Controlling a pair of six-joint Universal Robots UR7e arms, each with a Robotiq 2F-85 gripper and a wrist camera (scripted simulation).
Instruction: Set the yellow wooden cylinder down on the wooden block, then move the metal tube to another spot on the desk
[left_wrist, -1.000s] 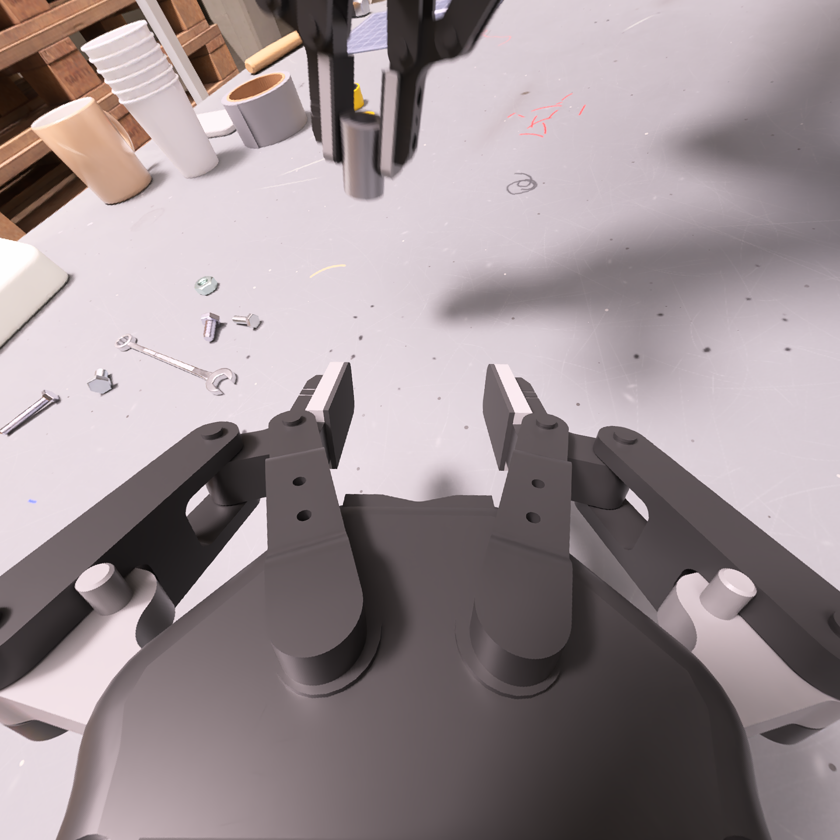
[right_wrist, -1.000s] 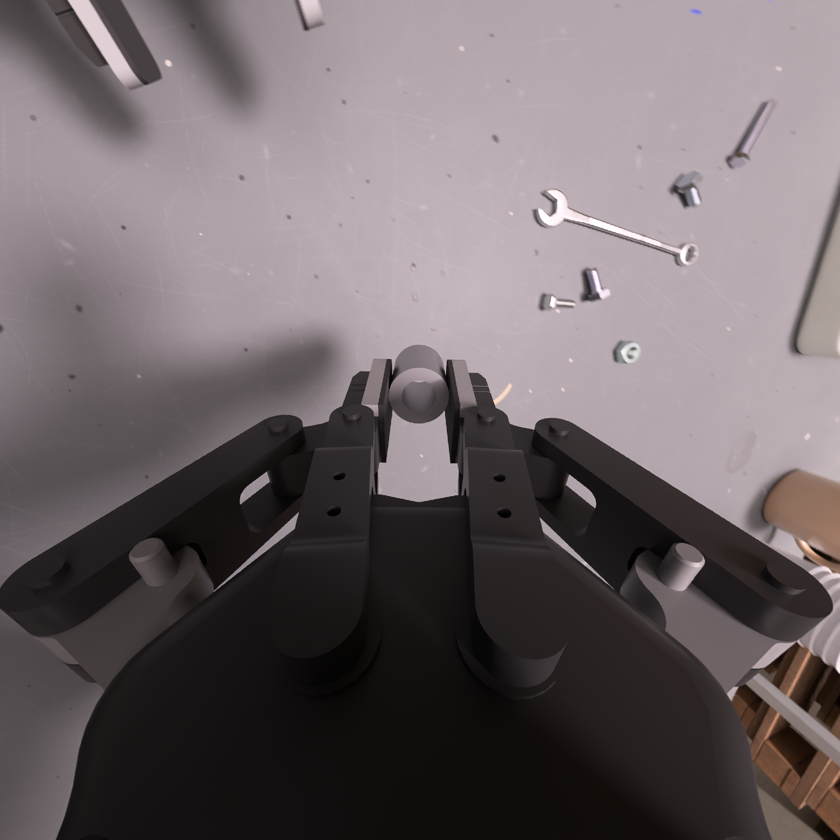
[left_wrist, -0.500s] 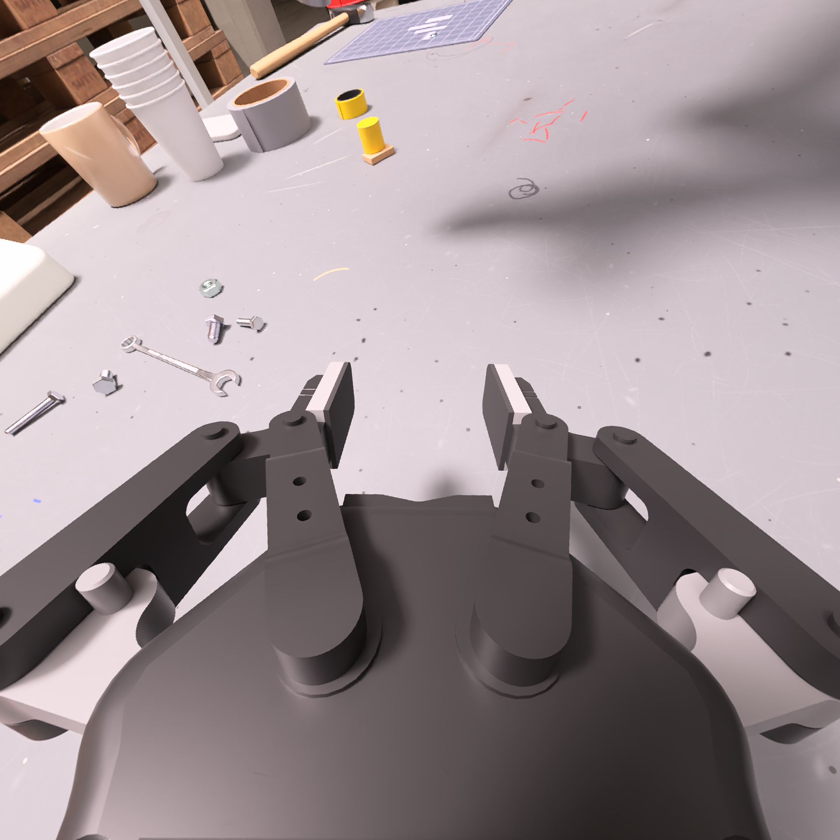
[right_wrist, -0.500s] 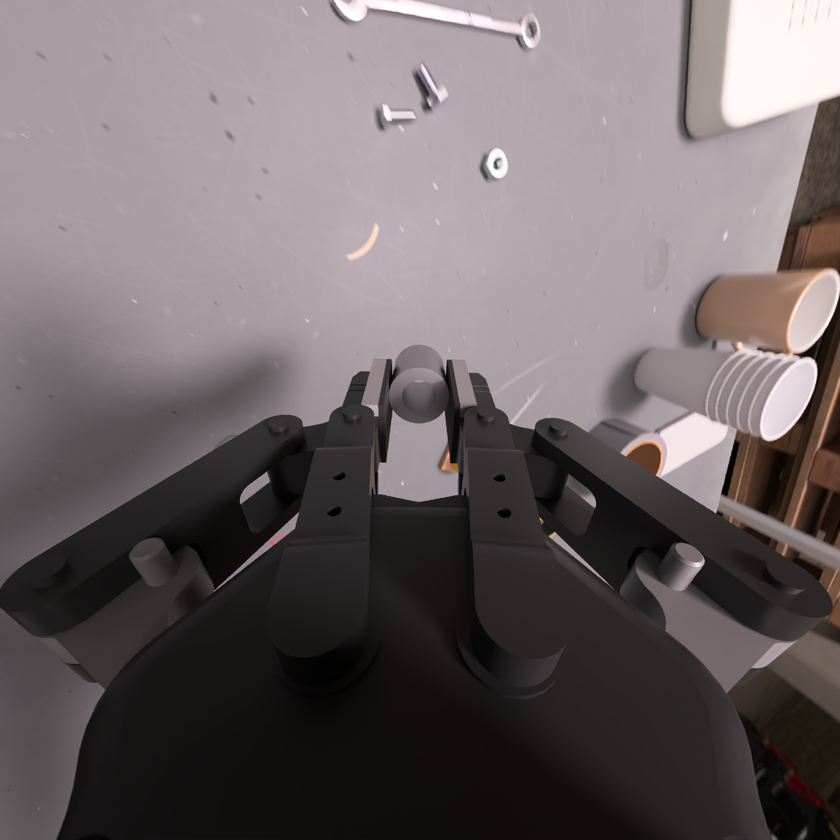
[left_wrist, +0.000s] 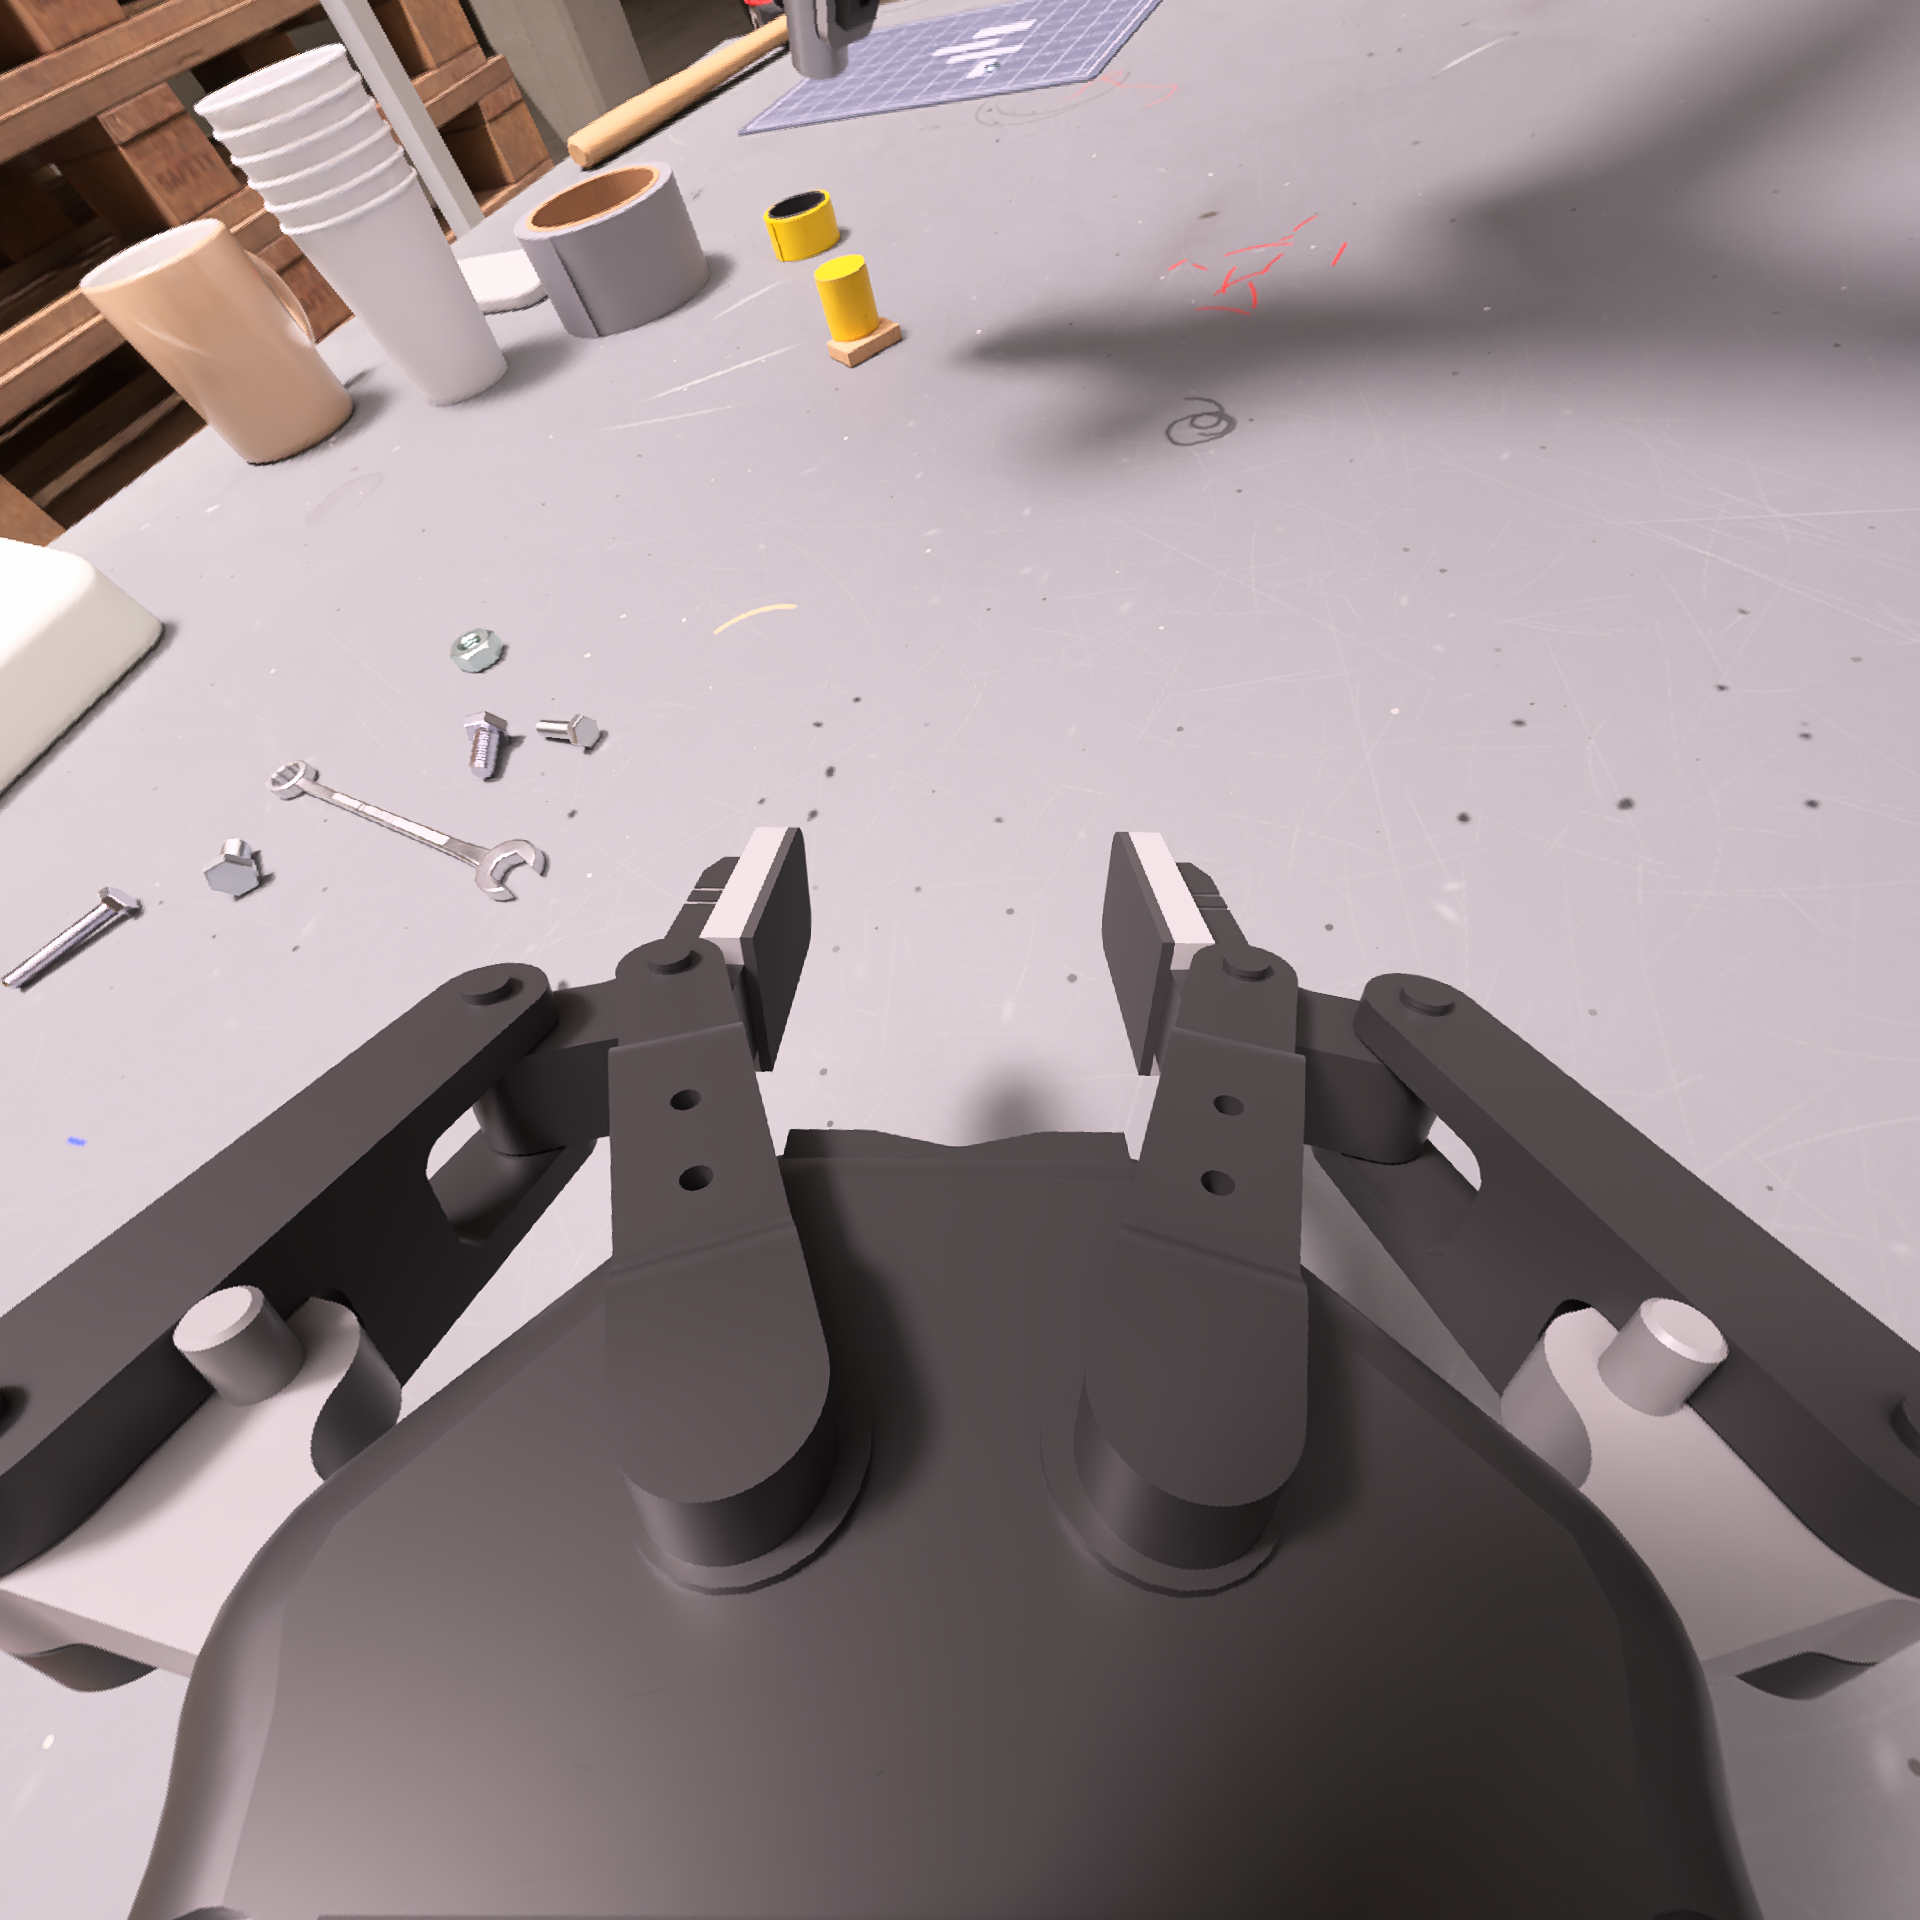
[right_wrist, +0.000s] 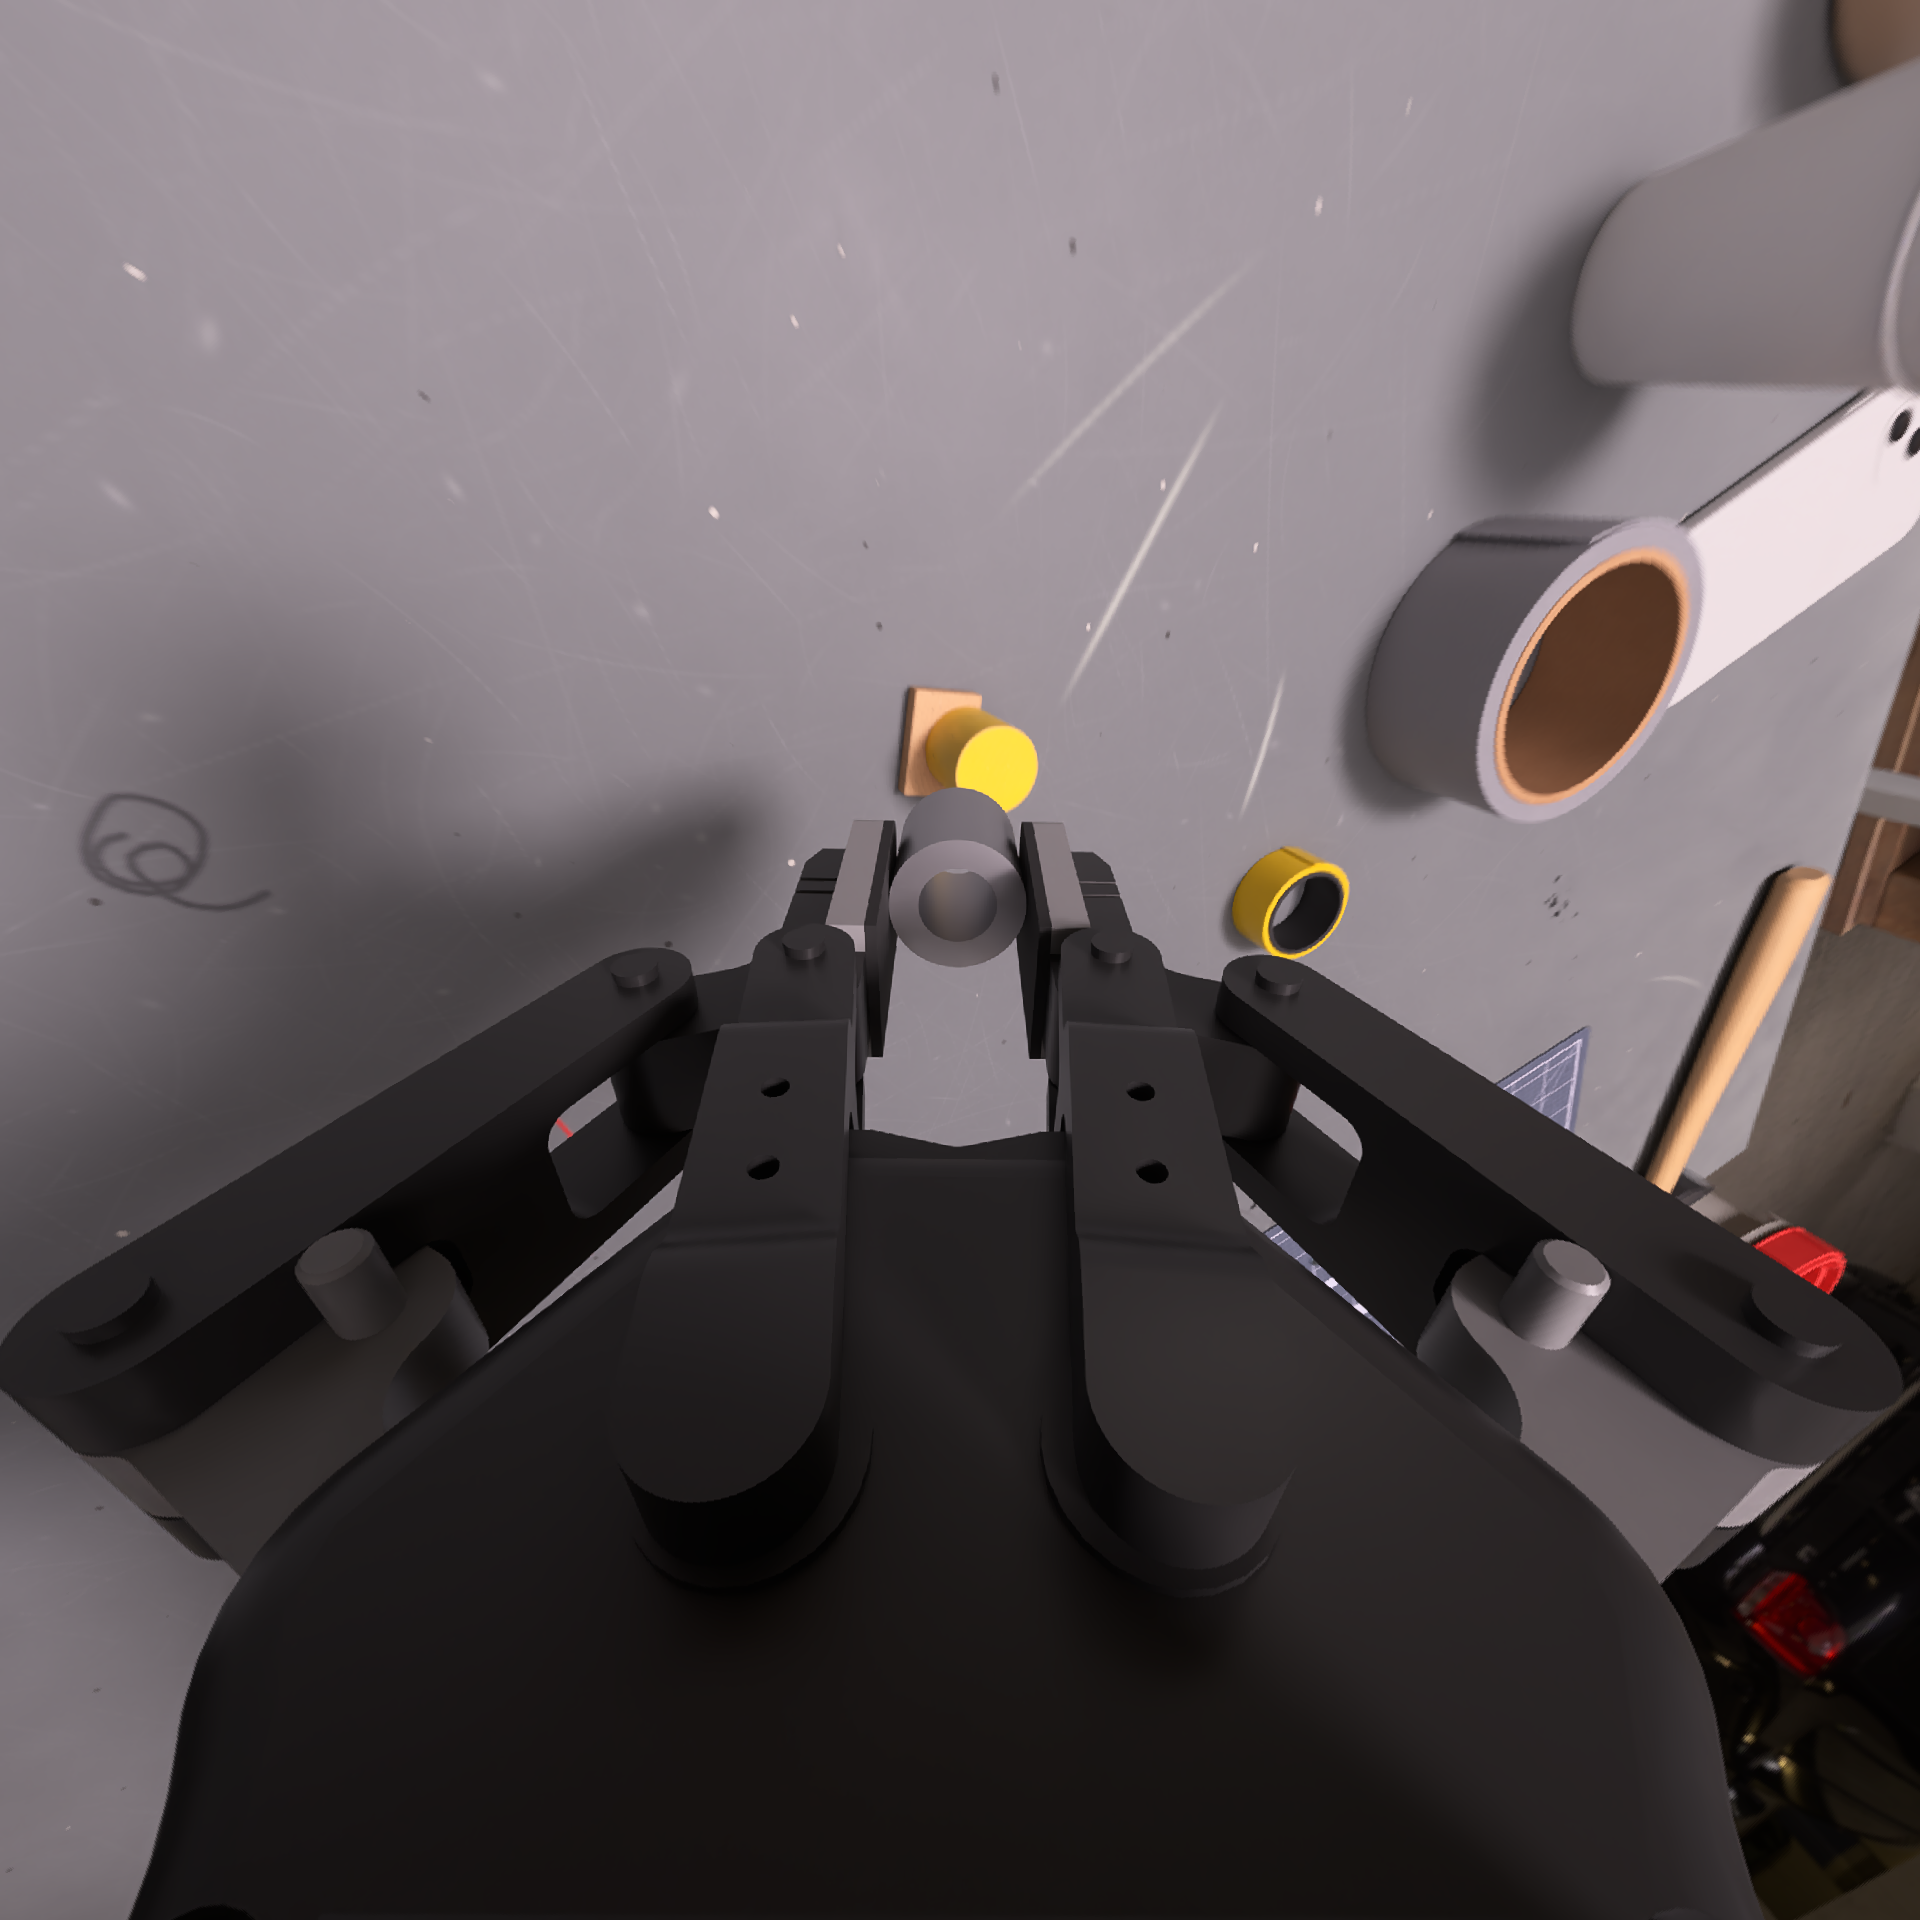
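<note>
The yellow wooden cylinder (left_wrist: 846, 297) stands upright on the small wooden block (left_wrist: 864, 343) at the far middle of the desk; both also show in the right wrist view, the cylinder (right_wrist: 982, 760) on the block (right_wrist: 928, 740). My right gripper (right_wrist: 956, 891) is shut on the grey metal tube (right_wrist: 957, 896) and holds it above the desk, near the cylinder. The tube's lower end (left_wrist: 823, 50) shows at the top edge of the left wrist view. My left gripper (left_wrist: 951, 914) is open and empty, low over the desk.
A yellow ring (left_wrist: 801, 222), grey tape roll (left_wrist: 614, 249), stacked white cups (left_wrist: 353, 229) and a beige mug (left_wrist: 213, 343) stand at the back left. A wrench (left_wrist: 405, 828), bolts (left_wrist: 484, 740) and a nut (left_wrist: 477, 651) lie left. A cutting mat (left_wrist: 966, 52) and wooden handle (left_wrist: 675, 104) lie at the back.
My right gripper has carried the metal tube away from in front of the left gripper toward the far side, past the bolts to near the cylinder. The left gripper has not moved.
</note>
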